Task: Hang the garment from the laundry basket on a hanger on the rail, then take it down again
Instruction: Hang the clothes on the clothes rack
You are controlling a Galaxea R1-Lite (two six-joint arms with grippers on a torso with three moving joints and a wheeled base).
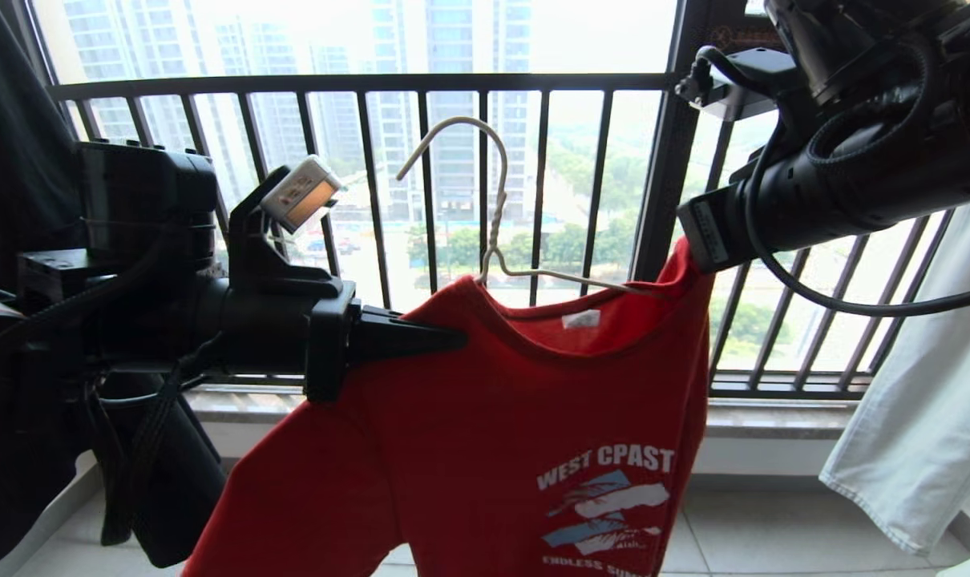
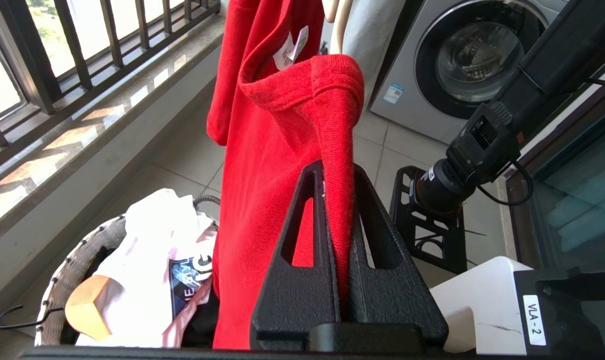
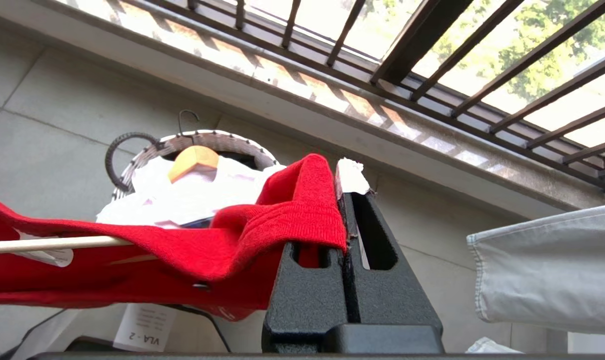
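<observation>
The garment [image 1: 517, 417], a red T-shirt with white lettering, hangs in the air in front of the balcony railing. The cream hanger [image 1: 493, 232] sits inside its neck with the hook pointing up, hooked on nothing. My left gripper [image 1: 461, 340] is shut on the collar fold at the shirt's right shoulder [image 2: 335, 170]. My right gripper [image 3: 342, 180] is shut on the red collar edge at the other shoulder, where the hanger's arm [image 3: 47, 244] runs into the cloth. The laundry basket [image 2: 67, 265] stands on the floor below. The rail is out of view.
The dark railing [image 1: 485, 80] stands close behind the shirt. A pale garment [image 1: 918, 385] hangs at the right and dark cloth [image 1: 12, 120] at the left. A washing machine [image 2: 462, 55] is nearby. The basket holds a white shirt [image 2: 152, 250] and a wooden hanger [image 2: 87, 307].
</observation>
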